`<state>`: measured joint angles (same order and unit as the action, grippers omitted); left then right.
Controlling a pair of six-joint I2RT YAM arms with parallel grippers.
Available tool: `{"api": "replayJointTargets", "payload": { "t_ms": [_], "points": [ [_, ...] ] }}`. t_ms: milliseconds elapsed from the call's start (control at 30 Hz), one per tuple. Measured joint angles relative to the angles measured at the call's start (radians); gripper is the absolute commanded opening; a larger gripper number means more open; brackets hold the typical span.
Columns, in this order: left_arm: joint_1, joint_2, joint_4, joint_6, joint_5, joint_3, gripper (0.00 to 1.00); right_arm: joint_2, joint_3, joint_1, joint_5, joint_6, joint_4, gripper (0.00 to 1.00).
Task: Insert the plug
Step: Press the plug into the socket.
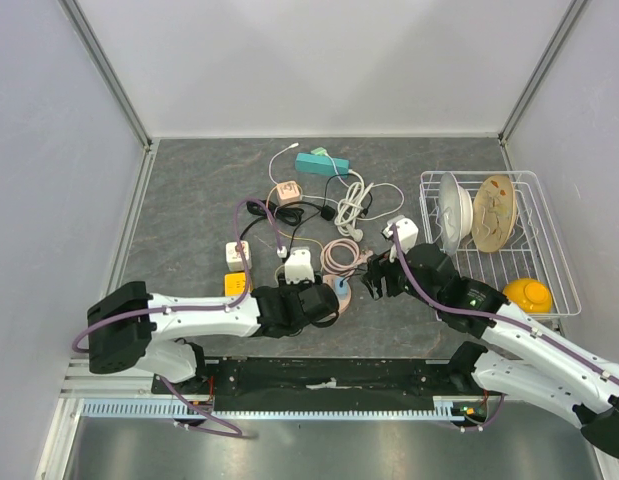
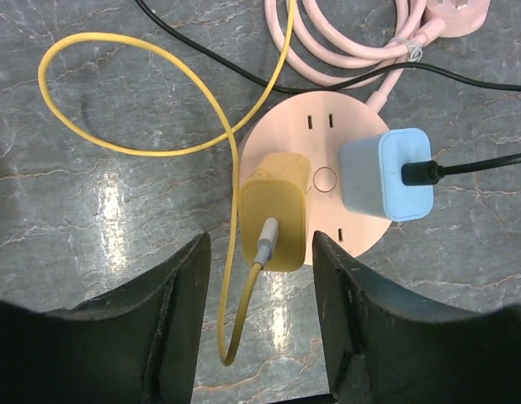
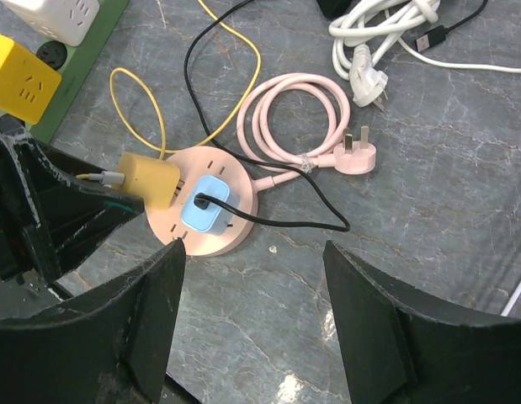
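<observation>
Left tool (image 2: 260,249) straddles the yellow charger plug (image 2: 273,215), jaws apart, not yet clenched. The plug stands on the round pink socket hub (image 2: 323,135), beside the blue charger (image 2: 385,175). Seating step, I'd say: next, grip and press straight down. Right tool (image 3: 253,254) hangs released near the hub.

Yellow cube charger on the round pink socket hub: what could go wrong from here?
1. The left end effector straddles the yellow cube charger off-centre, so closing could tilt it rather than seat it.
2. Its yellow cable runs out between the fingers and may get pinched.
3. The round pink socket hub lies unheld, so a push could shift it.
</observation>
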<state>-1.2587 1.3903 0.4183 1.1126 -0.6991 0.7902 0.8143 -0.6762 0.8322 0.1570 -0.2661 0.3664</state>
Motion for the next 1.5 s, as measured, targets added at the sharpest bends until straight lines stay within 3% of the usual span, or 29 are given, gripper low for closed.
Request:
{"api": "replayJointTargets", "payload": {
  "t_ms": [333, 600, 967, 1333, 1500],
  "points": [
    [0.0, 0.064, -0.002, 0.014, -0.032, 0.052, 0.47, -0.002, 0.0, 0.0, 0.003, 0.005, 0.021, 0.75],
    [0.0, 0.085, 0.031, 0.014, -0.032, 0.092, 0.26, -0.002, 0.0, 0.0, 0.003, 0.008, 0.036, 0.75],
    [0.034, 0.274, 0.251, 0.009, 0.018, 0.366, 0.02, -0.002, 0.0, 0.0, 0.003, 0.009, 0.04, 0.75],
    [0.049, 0.359, 0.54, -0.027, 0.051, 0.555, 0.02, -0.01, 0.0, -0.011, 0.058, 0.012, 0.06, 0.75],
    [0.073, 0.351, 0.565, -0.085, 0.08, 0.577, 0.02, 0.0, 0.0, -0.011, 0.06, 0.018, 0.058, 0.75]
  ]
}}
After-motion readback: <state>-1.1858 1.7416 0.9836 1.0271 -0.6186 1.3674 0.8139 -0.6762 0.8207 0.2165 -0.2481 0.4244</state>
